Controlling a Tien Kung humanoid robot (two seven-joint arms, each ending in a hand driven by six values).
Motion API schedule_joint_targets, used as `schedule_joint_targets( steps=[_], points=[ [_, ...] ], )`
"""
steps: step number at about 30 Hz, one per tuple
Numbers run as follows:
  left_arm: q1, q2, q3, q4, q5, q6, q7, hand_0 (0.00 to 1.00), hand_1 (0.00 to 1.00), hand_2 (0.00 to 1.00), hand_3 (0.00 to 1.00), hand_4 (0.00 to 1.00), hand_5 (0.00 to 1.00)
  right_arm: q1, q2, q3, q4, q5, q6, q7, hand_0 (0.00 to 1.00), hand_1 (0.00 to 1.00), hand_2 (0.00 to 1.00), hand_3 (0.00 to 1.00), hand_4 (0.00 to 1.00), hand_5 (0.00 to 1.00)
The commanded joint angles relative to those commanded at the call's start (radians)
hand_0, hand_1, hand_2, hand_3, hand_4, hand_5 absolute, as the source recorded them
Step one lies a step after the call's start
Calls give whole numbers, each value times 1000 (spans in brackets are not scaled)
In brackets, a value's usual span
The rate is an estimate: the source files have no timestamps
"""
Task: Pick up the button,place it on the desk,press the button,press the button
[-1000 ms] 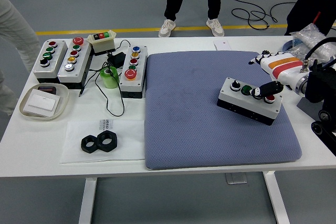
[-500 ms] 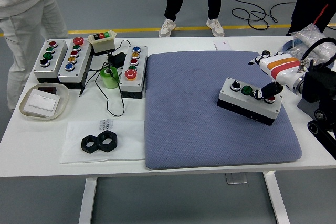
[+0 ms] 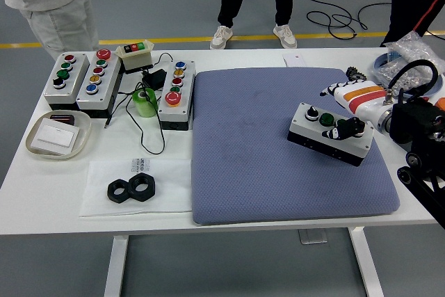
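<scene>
Button box (image 3: pixel 328 142), grey-topped with black sides, lies on the right part of the blue mat (image 3: pixel 278 151) on the white table (image 3: pixel 49 193). Its long axis runs from the upper left toward the lower right of the head view, slightly skewed to the mat's edges. On its top a black-and-white knob sits at the left end, then a green button (image 3: pixel 326 119) beside it; the rest of the row is covered by the right hand (image 3: pixel 345 129). That hand comes in from the right edge, its black fingers (image 3: pixel 336 132) bent down onto the top of the box near its right end, pressing there rather than gripping; it holds nothing, and which button lies under the fingertips I cannot tell.

Well apart on the left side of the table stand three more button boxes (image 3: pixel 83 83), a small switch box (image 3: pixel 135 55), a roll of green tape (image 3: pixel 145 101), a shallow tray (image 3: pixel 58 135) and two black nuts (image 3: pixel 132 188) on a white sheet. People stand at the far side of the table
</scene>
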Motion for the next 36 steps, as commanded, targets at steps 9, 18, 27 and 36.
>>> schedule_joint_targets(
  steps=[9,18,27,36],
  points=[
    [-4,-2,8,0,1,-1,6,737,896,970,772,575,998,-4,39,5,-24,0,-13,-2,907,874,907,912,905,440],
    [-2,-3,16,0,-3,-3,6,736,897,971,771,574,998,-3,79,26,-62,0,-20,4,907,875,909,914,904,438],
    [1,-6,17,0,-6,-1,6,736,897,970,769,574,998,-15,132,67,-112,0,-36,3,907,875,914,926,901,432],
    [3,-14,28,0,-13,-2,4,736,896,969,769,574,998,-40,220,178,-176,0,-61,9,907,874,914,924,896,419]
  ],
)
